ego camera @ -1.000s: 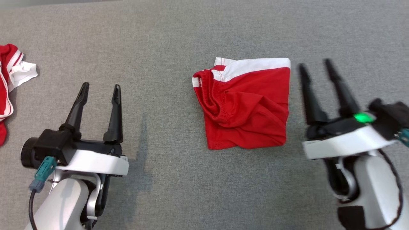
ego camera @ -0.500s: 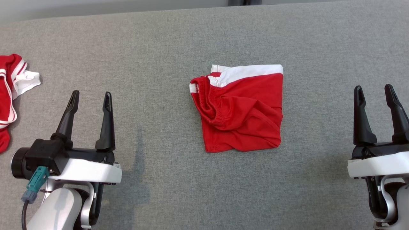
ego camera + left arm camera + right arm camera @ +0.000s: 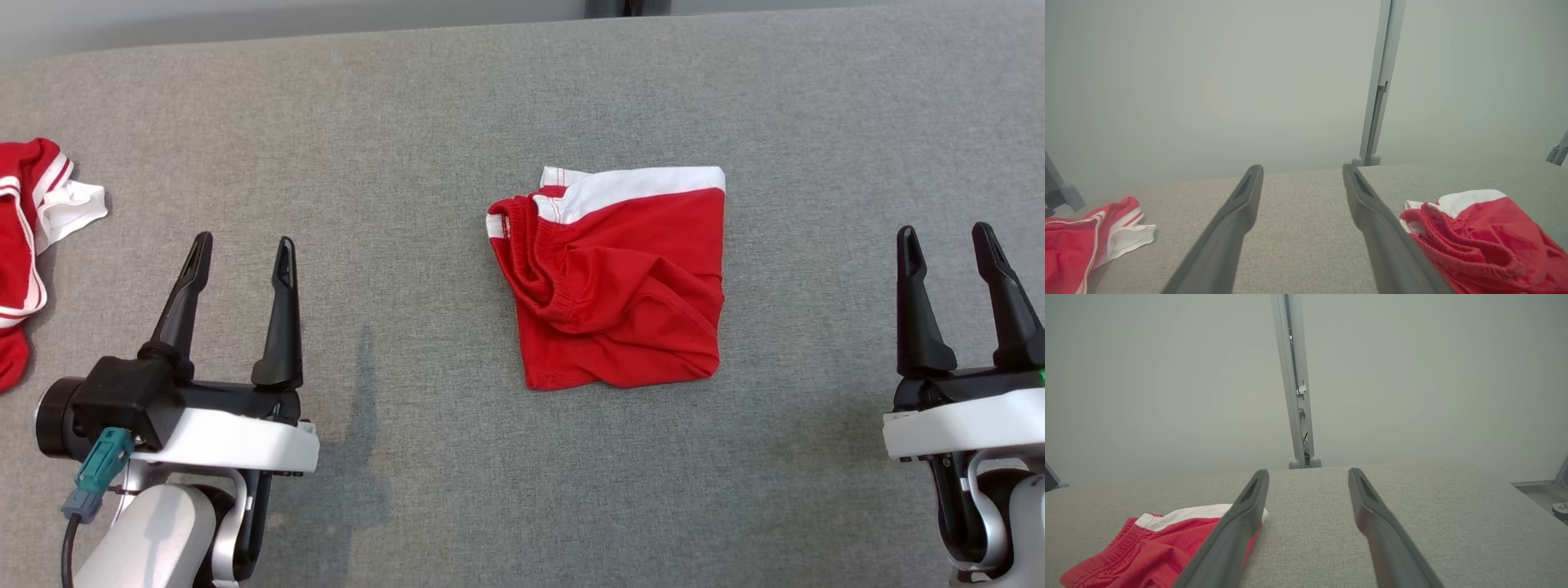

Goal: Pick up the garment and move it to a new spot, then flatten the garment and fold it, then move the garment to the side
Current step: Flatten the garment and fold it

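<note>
Left claw (image 3: 243, 240) apart, empty | right claw (image 3: 944, 229) apart, empty | garment (image 3: 620, 286) red, rumpled, folded square

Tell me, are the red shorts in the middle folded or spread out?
Folded, though rumpled: the red shorts lie on the grey surface as a compact square, the elastic waistband doubled over on top, layers stacked.

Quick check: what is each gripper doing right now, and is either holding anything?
Left gripper: jaws open, holding nothing, clear of the folded red garment.
Right gripper: jaws open, holding nothing, on the garment's other side.
</note>
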Controlling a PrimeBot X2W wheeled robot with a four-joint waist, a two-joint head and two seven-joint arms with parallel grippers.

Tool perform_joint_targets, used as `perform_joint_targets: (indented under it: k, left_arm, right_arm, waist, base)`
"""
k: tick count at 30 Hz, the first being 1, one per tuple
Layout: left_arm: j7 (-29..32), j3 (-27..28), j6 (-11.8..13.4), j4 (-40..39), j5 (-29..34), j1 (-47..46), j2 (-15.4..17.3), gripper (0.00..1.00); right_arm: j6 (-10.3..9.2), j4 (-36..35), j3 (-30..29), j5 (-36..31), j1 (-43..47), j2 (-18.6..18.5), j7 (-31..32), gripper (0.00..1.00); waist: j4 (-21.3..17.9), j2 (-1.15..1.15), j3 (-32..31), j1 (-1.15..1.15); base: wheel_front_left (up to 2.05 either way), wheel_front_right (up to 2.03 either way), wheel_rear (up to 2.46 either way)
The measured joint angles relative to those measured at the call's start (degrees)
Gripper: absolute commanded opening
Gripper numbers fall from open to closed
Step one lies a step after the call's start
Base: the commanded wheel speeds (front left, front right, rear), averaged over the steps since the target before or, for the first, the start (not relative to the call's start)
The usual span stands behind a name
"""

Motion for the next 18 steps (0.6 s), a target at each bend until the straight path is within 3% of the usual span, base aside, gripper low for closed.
perform_joint_targets:
  k: [1,2,6,10,11,18]
  left_arm:
    - [0.01,-0.04,0.01,-0.07,0.00,0.00,0.00,1.00]
    - [0.01,-0.10,0.01,-0.14,0.00,-0.01,-0.01,1.00]
    - [-0.01,-0.15,0.00,-0.35,-0.01,-0.11,-0.21,1.00]
    - [-0.25,-0.44,-0.25,-0.21,-0.01,-0.66,-0.75,1.00]
    - [-0.48,-0.68,-0.45,0.12,-0.08,-1.51,-1.24,1.00]
    - [-1.02,-1.46,-1.79,1.79,-0.09,-3.15,-2.93,1.00]
  right_arm:
    - [0.00,0.03,0.01,0.08,-0.01,-0.02,0.08,0.18]
    - [0.00,0.22,0.05,0.34,-0.06,-0.08,0.55,0.00]
    - [0.00,1.96,1.54,0.68,-1.81,-0.38,1.01,0.00]
    - [0.00,7.37,8.51,1.48,-6.89,-1.44,0.30,0.00]
    - [0.00,12.18,13.79,1.87,-10.74,-2.55,-0.92,0.00]
    - [0.00,25.87,25.14,4.05,-20.14,-4.94,-3.85,0.00]
  waist:
    - [0.07,0.00,0.10,0.00]
    - [0.18,0.00,0.23,0.00]
    - [0.81,0.00,0.91,0.00]
    - [2.03,0.00,2.12,0.00]
    - [2.99,0.00,2.93,0.00]
    - [5.38,0.00,4.96,0.00]
  base:
    - [0.00,0.00,0.00]
    - [0.00,0.00,0.00]
    - [0.00,0.00,0.00]
    - [0.00,0.00,0.00]
    - [0.00,0.00,0.00]
    - [0.00,0.00,0.00]
